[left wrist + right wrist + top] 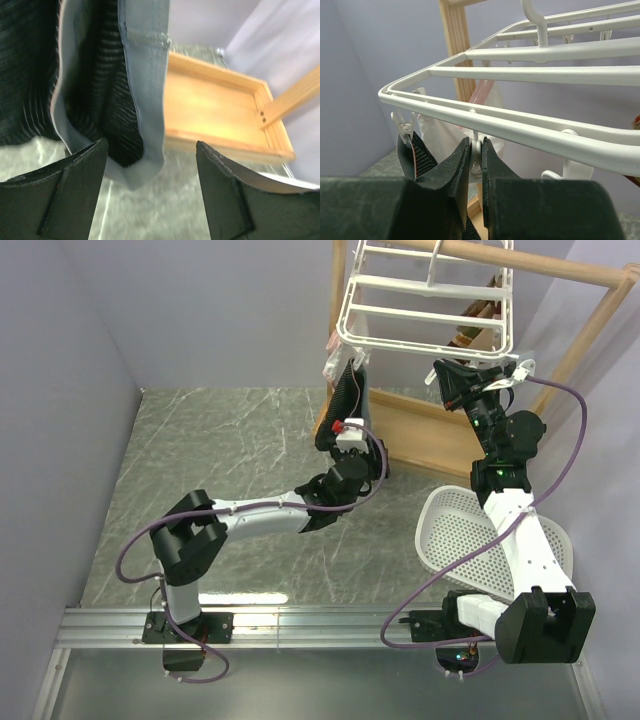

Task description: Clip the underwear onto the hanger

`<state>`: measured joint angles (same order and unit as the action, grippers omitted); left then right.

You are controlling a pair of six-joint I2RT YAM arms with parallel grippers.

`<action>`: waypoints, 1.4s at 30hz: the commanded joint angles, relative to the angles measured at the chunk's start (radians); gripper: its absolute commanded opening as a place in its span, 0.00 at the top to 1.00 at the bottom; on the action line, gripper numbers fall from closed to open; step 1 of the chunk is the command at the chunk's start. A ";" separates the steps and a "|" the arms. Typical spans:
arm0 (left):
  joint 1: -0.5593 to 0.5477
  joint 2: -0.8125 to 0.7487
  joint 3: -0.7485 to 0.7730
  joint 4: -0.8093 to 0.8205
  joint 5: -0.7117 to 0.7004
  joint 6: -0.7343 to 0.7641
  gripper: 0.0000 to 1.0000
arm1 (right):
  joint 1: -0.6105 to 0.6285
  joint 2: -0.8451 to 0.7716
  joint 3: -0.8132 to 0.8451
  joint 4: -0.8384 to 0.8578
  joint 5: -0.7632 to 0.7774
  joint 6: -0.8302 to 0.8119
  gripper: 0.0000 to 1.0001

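The white hanger (430, 300) hangs from the wooden frame's top bar. The black underwear (349, 390) hangs by one corner from a clip at the rack's near-left corner. In the left wrist view it (30, 75) shows its grey lining just above and left of my left gripper (150, 150), which is open and empty below its lower edge (330, 440). My right gripper (476, 150) is shut on a small white clip (478, 145) under the rack's front bar (520, 130), right of the hanging underwear (417, 155). It also shows in the top view (447, 375).
The light wooden frame with its tray base (420, 430) stands behind the arms; the tray (215, 110) lies right of the underwear. A white perforated basket (470, 530) sits under my right arm. A whitish pouch (445, 130) and a brown item (475, 330) hang from the rack.
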<state>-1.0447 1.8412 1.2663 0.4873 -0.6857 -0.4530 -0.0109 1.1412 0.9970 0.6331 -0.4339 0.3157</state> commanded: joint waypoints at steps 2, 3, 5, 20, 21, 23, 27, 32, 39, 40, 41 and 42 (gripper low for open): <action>-0.006 -0.114 0.031 -0.125 0.046 -0.144 0.23 | 0.006 0.011 0.048 0.011 0.021 -0.012 1.00; -0.006 -0.123 0.016 -0.116 0.048 -0.138 0.23 | 0.006 0.011 0.048 0.011 0.021 -0.010 1.00; -0.006 -0.154 -0.002 -0.070 0.057 -0.122 0.23 | 0.006 0.011 0.046 0.014 0.020 -0.007 1.00; 0.029 -0.252 -0.025 -0.380 0.155 -0.291 0.30 | 0.006 0.019 0.051 0.022 0.020 0.006 1.00; 0.037 -0.241 -0.010 -0.385 0.166 -0.302 0.30 | 0.006 0.019 0.052 0.019 0.018 0.006 1.00; 0.057 -0.198 0.013 -0.398 0.184 -0.319 0.29 | 0.006 0.020 0.057 0.017 0.021 0.005 1.00; 0.074 -0.152 0.025 -0.300 0.201 -0.287 0.24 | 0.006 0.023 0.058 0.014 0.021 0.003 1.00; 0.083 -0.083 0.077 -0.280 0.207 -0.300 0.26 | 0.006 0.023 0.055 0.017 0.024 0.003 1.00; 0.106 -0.020 0.108 -0.220 0.187 -0.306 0.37 | 0.006 0.020 0.051 0.011 0.026 -0.007 1.00; 0.106 -0.017 0.113 -0.216 0.190 -0.296 0.40 | 0.006 0.022 0.049 0.016 0.026 -0.004 1.00; 0.107 -0.014 0.120 -0.214 0.193 -0.294 0.48 | 0.006 0.023 0.049 0.016 0.026 -0.004 1.00; 0.112 -0.010 0.125 -0.225 0.210 -0.296 0.54 | 0.006 0.023 0.052 0.017 0.024 -0.003 1.00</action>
<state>-0.9413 1.8259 1.3342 0.2066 -0.4931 -0.7490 -0.0109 1.1584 1.0092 0.6319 -0.4343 0.3199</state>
